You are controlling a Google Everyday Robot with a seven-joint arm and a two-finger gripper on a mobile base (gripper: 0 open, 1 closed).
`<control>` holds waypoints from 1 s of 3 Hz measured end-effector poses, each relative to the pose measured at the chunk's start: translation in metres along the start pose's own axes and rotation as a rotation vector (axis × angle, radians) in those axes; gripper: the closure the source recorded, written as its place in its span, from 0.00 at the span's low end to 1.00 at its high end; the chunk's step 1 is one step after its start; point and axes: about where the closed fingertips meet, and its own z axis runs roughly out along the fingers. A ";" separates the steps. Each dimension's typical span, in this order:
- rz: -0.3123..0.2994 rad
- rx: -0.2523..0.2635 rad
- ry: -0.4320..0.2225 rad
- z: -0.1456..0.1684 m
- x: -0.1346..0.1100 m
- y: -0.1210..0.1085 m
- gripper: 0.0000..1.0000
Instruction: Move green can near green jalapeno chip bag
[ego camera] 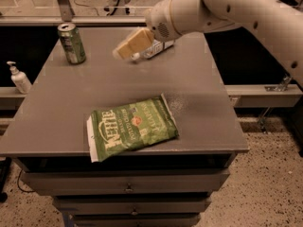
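The gripper (pixel 131 44) is hovering at upper centre, apart from the green can (pixel 71 43) standing at upper left; open or closed, I cannot tell. The green jalapeno chip bag (pixel 132 126) is lying lower centre. I'd judge this the approach: next it needs to go left and grasp the can.

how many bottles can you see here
2. A pump bottle stands beside the table's left edge; a clear bottle lies at the table's back, partly hidden behind the tool.
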 end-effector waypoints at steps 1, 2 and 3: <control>0.049 0.009 -0.089 0.051 -0.015 -0.026 0.00; 0.088 0.001 -0.128 0.090 -0.025 -0.044 0.00; 0.108 -0.029 -0.143 0.136 -0.034 -0.051 0.00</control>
